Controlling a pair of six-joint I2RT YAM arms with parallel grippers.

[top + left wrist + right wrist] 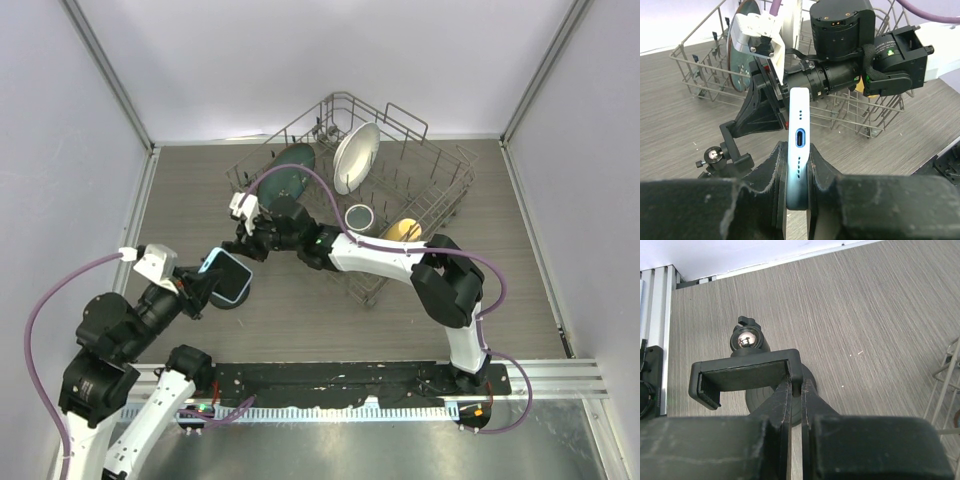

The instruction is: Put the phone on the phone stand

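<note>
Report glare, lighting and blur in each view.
Top external: evenly lit, sharp, sheen on the metal strip. Left wrist: phone sharp, near fingers softer. Right wrist: bright glint on the ball joint of the phone stand.

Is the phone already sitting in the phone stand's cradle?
No, the phone stand has a bare cradle, while the left gripper clamps the phone edge-on.
</note>
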